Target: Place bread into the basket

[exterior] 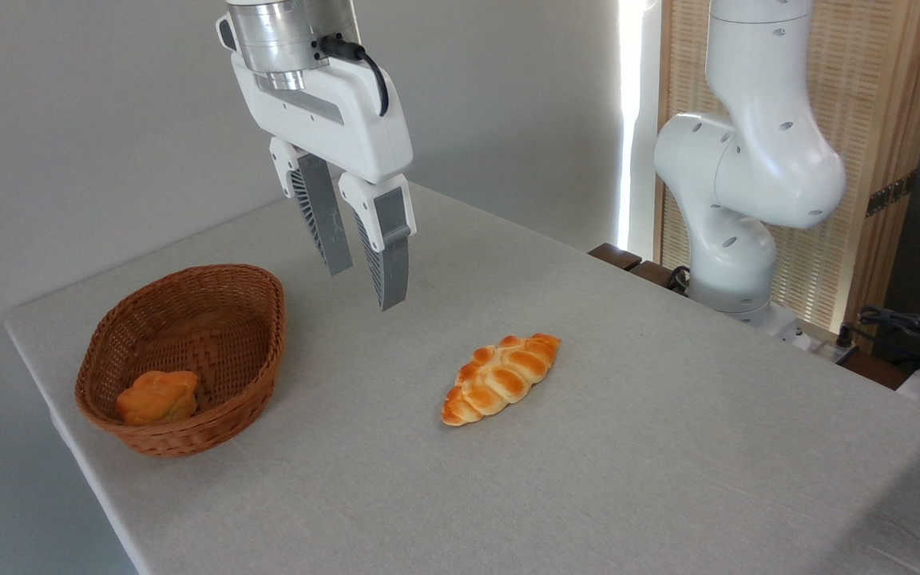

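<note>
Pincer (364, 283) hangs empty above the table (668, 479), fingers fully apart with a wide gap between the tips, pointing down and slightly tilted. Task step not begun: the reach-and-grasp is in hand.

Nearest the camera: basket (268, 335) at the left edge of the table, with a small lumpy bun (158, 397) lying in its near end. Rest of the basket floor looks free.

Mid-table: bread (501, 378) lies flat on the cloth, well apart from the basket, long axis running diagonally from near-left to far-right. Pincer is up and to the left of it, not over it.

Judgement for a clean pick: keep the fingers wide open, as they are now. Centre over the middle braid, turn the wrist so fingers close across the short width, descend straight, squeeze gently.

Far side: arm base (727, 263) beyond the table edge.
</note>
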Controlling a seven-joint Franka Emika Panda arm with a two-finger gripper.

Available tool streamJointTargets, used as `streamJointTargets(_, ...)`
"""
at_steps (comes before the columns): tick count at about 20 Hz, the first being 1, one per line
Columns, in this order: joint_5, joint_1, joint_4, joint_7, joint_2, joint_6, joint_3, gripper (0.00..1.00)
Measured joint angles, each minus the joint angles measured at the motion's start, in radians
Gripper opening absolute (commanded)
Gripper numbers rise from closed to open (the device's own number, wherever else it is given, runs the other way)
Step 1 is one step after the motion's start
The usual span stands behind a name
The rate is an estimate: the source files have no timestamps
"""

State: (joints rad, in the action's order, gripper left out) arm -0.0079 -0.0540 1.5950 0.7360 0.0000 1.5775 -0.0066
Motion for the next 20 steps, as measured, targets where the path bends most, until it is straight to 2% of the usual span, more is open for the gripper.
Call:
streamJointTargets(14,0.0,0.0,0.0,0.0,0.0,0.001,0.0,1.0)
streamJointTargets(20,-0.028,-0.001,0.0,-0.003,0.0,0.001,-0.001,1.0)
